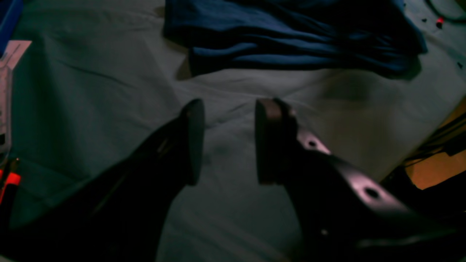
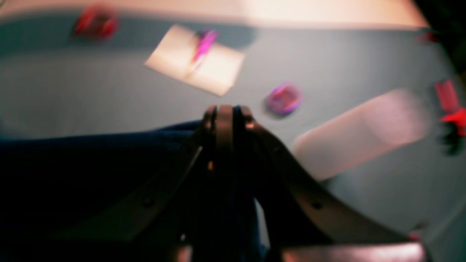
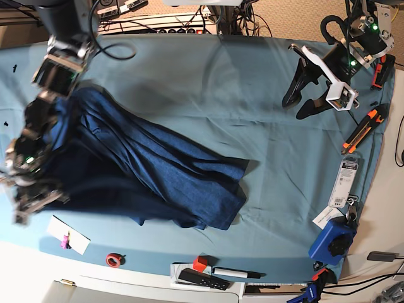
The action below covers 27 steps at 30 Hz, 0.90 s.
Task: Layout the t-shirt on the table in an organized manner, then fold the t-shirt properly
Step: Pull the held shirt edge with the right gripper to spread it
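Note:
The dark navy t-shirt (image 3: 151,170) lies rumpled across the left half of the teal-covered table (image 3: 252,76), with its left side bunched up at my right arm. In the blurred right wrist view, my right gripper (image 2: 225,111) is shut on a fold of the t-shirt (image 2: 91,167). In the base view the right gripper (image 3: 29,203) sits near the table's front left. My left gripper (image 1: 229,109) stands open over bare cloth, apart from the t-shirt (image 1: 291,36) ahead of it. The base view shows the left gripper (image 3: 300,98) at the back right.
A paper note (image 3: 68,238), a red tape ring (image 3: 113,259), a red block (image 3: 201,263) and a black remote (image 3: 202,278) lie along the front edge. An orange box cutter (image 3: 361,131), tags and a blue tool (image 3: 333,243) line the right edge.

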### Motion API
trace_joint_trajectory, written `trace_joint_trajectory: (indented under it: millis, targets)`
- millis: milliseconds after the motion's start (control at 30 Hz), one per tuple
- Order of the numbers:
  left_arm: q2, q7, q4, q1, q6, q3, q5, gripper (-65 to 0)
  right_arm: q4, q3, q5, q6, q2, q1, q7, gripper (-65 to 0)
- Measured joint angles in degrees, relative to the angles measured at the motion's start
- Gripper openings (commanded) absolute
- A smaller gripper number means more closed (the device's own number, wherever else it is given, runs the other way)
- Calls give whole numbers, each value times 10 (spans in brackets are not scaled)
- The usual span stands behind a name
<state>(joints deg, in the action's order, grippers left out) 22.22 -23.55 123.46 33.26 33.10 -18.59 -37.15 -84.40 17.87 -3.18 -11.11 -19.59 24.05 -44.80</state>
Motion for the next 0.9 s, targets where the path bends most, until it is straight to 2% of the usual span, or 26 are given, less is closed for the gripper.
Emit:
trace_joint_trajectory:
  millis: [133, 200, 233, 300, 333, 367, 600, 633, 700, 767, 833, 900]
  targets:
    - [0, 0, 0, 0, 0, 0, 0, -409, 0, 0, -22, 58, -25, 24, 3, -650]
    - [0, 0, 0, 0, 0, 0, 0, -409, 0, 1, -33, 64, -33, 28, 3, -650]
    - [0, 0, 0, 0, 0, 0, 0, -409, 0, 1, -37, 64, -35, 28, 3, -590]
    - [0, 0, 0, 0, 0, 0, 0, -409, 5, 1, -40, 63, -39, 27, 3, -427]
    - [0, 0, 0, 0, 0, 0, 0, -409, 9, 1, -40, 61, -40, 28, 5, -375]
    - [0, 0, 0, 0, 0, 0, 0, -409, 13, 1, -43, 63, -39, 28, 5, -359]
    - [-1, 0, 0, 0, 0, 0, 0, -409, 27, 1, -45, 62, -39, 26, 0, -360]
    - [-2, 0, 0, 0, 0, 0, 0, -409, 27, 1, -45, 56, -39, 26, -9, -360]
    - [-1, 0, 0, 0, 0, 0, 0, -409, 27, 1, -42, 20, -40, 26, -38, -361]
    - [-2, 0, 0, 0, 0, 0, 0, -409, 27, 1, -10, -7, -40, 21, -66, -361]
    - [-2, 0, 0, 0, 0, 0, 0, -409, 25, 0, 17, -14, -39, 7, -91, -361]
    - [-2, 0, 0, 0, 0, 0, 0, -409, 7, -1, 20, -13, -38, -26, -95, -361]
